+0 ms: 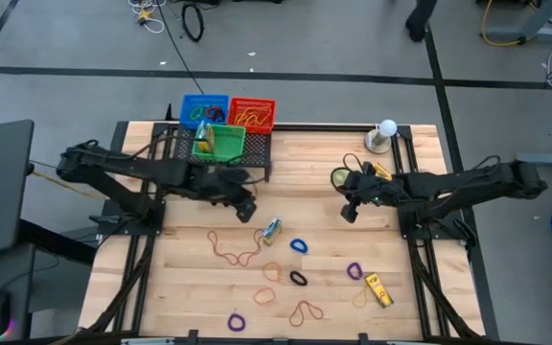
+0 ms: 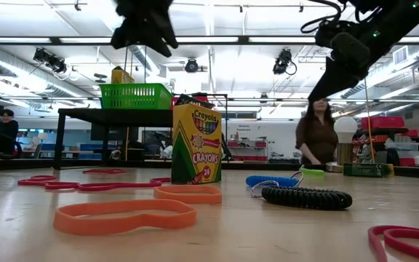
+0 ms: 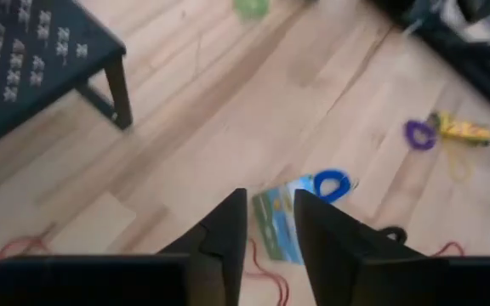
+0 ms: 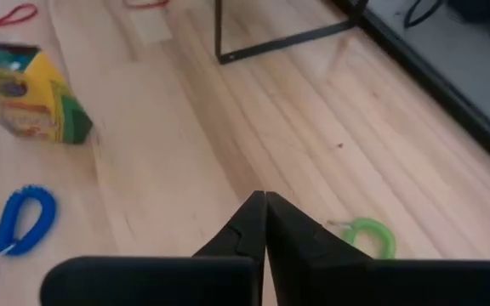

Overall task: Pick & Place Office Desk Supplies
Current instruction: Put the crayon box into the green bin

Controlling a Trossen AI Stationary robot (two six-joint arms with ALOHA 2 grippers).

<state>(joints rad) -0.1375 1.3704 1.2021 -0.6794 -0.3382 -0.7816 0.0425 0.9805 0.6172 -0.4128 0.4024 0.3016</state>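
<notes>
1. Orange flat rubber-band loop (image 2: 124, 216) lies near the low camera, on the wooden table (image 1: 180, 287).
2. Upright yellow-green Crayola crayon box (image 2: 196, 143) stands behind it, mid-table, free.
3. Left gripper (image 3: 269, 223) hangs above that box, fingers narrowly parted, empty.
4. Right gripper (image 4: 264, 223) is closed on nothing, above a green coil loop (image 4: 370, 237).

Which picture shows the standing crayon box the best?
The low view: the crayon box stands upright with its label readable. From above it is a small shape. The right wrist view shows most of it; the left wrist view shows it partly hidden.
</notes>
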